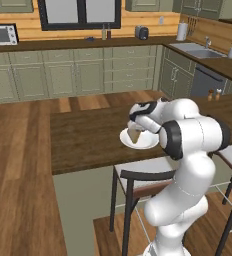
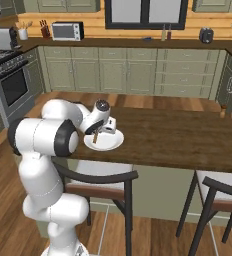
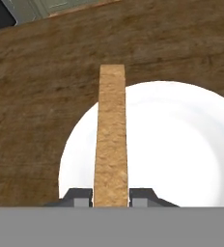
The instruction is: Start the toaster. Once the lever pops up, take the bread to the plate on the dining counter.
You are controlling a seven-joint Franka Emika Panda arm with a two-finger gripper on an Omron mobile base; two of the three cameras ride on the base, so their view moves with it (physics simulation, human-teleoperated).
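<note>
The dining counter (image 1: 83, 135) lies bare all around the plate (image 1: 149, 142), leaving open wood on every side for a hand to pass. 2 small shakers (image 2: 228, 111) stand well apart at its far corner. 2 stools (image 2: 100, 182) sit below the near edge, under the top.
</note>
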